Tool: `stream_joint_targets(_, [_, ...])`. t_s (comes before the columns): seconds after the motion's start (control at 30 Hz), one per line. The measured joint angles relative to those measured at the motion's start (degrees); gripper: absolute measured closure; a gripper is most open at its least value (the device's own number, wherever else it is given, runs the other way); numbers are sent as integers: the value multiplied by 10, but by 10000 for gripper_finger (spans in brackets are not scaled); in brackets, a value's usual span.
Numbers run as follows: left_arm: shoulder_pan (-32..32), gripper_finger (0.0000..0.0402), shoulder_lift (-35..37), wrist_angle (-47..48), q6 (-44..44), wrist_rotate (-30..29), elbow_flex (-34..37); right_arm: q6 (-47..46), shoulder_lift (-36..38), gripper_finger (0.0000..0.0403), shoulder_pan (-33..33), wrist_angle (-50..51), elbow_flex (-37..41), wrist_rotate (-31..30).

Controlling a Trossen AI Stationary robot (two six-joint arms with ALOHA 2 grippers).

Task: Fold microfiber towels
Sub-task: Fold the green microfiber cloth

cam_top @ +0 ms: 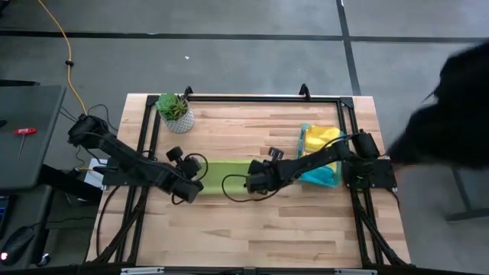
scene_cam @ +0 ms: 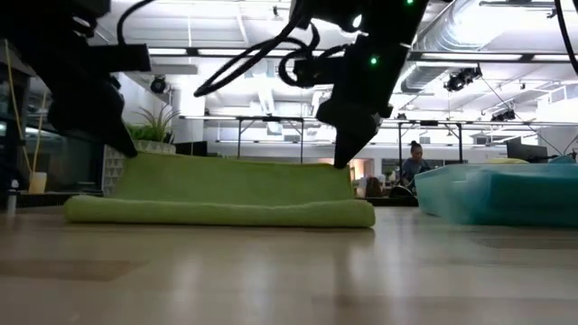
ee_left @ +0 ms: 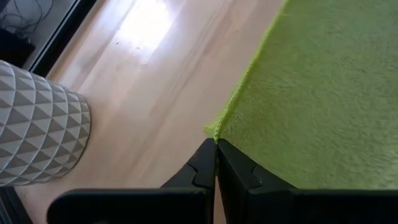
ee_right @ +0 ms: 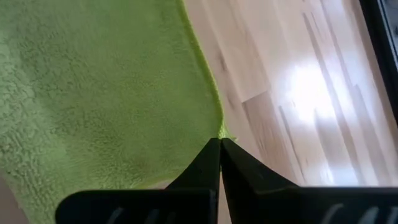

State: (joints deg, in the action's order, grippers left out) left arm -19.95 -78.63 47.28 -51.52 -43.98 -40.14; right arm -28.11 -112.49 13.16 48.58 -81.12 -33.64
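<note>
A lime green microfiber towel (cam_top: 225, 177) lies mid-table, doubled over. Its folded edge (scene_cam: 217, 214) rests on the wood, and its upper layer slopes up to an edge held between my two grippers. My left gripper (cam_top: 195, 188) is shut on that edge's left corner. My right gripper (cam_top: 250, 182) is shut on its right corner. In the low view the left gripper (scene_cam: 128, 149) and the right gripper (scene_cam: 343, 162) stand a little above the table. My left gripper pinches the towel's corner (ee_left: 215, 134) between its two fingertips, slanting down from the table's left side. That corner is lifted clear, and the cloth below it runs down to the table. My right gripper pinches the opposite corner (ee_right: 222, 130) between its fingertips, slanting down from the right. The edge between the two corners (scene_cam: 239, 161) runs nearly straight, raised above the fold on the table.
A potted plant (cam_top: 176, 112) in a white patterned pot (ee_left: 37, 130) stands at the far left. At the right, a yellow (cam_top: 321, 137) cloth lies in a teal bin. A dark figure (cam_top: 451, 107) is beyond the right edge. Bare wood lies toward the near edge.
</note>
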Motion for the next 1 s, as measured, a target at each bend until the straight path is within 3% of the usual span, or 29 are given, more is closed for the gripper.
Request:
stream_joint_targets(0.27, [24, 400, 0, -17, 17, 0, 9, -19, -1, 403, -17, 0, 0, 37])
stream_joint_targets(0.63, [31, 380, 0, -72, 88, -9, 9, -41, -1, 396, -19, 3, 0, 44])
stream_joint_targets(0.83, [55, 337, 0, -73, 121, -8, 9, -40, -1, 335, -23, 11, 0, 42])
stream_joint_targets(1.0, [64, 287, 0, -56, 150, -2, 1, -3, 0, 266, -23, 31, 0, -6])
